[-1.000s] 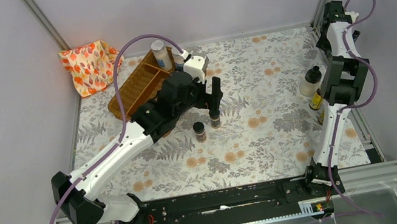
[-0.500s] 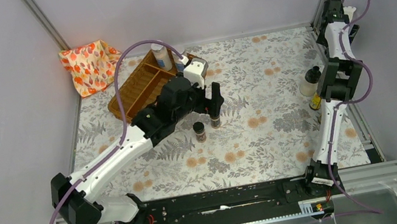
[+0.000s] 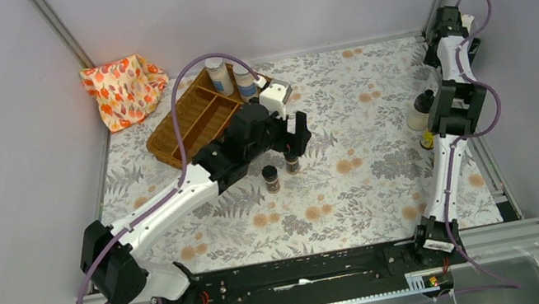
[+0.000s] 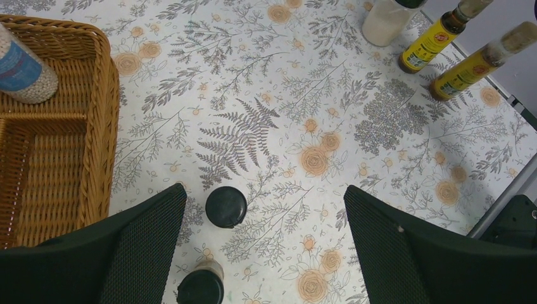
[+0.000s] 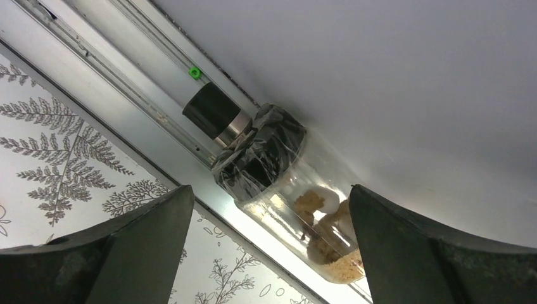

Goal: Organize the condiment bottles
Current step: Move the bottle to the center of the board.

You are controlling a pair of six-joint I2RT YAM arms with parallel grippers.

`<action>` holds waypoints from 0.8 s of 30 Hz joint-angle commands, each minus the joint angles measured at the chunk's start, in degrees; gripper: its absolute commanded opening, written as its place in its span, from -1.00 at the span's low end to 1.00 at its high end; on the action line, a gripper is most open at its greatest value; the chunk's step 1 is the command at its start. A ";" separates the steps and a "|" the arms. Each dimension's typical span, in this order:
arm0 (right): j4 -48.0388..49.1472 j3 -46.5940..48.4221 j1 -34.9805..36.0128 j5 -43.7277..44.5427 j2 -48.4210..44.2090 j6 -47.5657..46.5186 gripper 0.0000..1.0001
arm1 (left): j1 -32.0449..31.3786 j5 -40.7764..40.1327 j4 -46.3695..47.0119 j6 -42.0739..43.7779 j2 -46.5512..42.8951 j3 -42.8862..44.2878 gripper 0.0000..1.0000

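Note:
My left gripper [image 3: 294,141] [image 4: 265,190] hangs open over the floral mat, with two short dark black-capped spice jars [image 4: 225,206] [image 4: 200,286] standing just inside its left finger, untouched. In the top view these jars [image 3: 292,164] [image 3: 271,178] sit mid-table. Two taller jars [image 3: 217,75] [image 3: 245,83] stand in the wicker tray [image 3: 186,125]. A white bottle [image 3: 419,110] and yellow-labelled bottles [image 4: 430,44] [image 4: 472,66] stand at the right edge. My right gripper [image 5: 271,190] is open in the far right corner, around a clear black-capped jar [image 5: 297,196] with brown contents that leans on the wall.
An orange-patterned cloth [image 3: 121,88] lies in the far left corner. The metal frame rail [image 5: 120,95] and the grey walls close in round the right gripper. The wicker tray's rim [image 4: 104,126] is just left of the left gripper.
The right gripper has opened wider and its arm has shifted further into the far corner. The left arm has shifted slightly, uncovering the second tall jar.

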 commanded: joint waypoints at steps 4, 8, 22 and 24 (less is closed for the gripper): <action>0.58 2.84 -0.76 -1.68 1.56 -2.20 0.99 | 1.21 1.58 4.25 1.19 0.57 0.06 0.98; 0.74 2.32 -1.42 -2.01 1.59 -2.54 0.99 | 1.83 2.67 4.70 1.11 0.72 -0.04 0.98; 0.77 0.79 -3.13 -0.42 3.17 -4.82 0.99 | 3.45 6.31 5.86 0.49 1.65 -0.08 0.98; 0.68 0.60 -3.17 0.23 3.47 -5.08 0.99 | 3.59 6.48 5.86 0.49 1.68 -0.06 0.98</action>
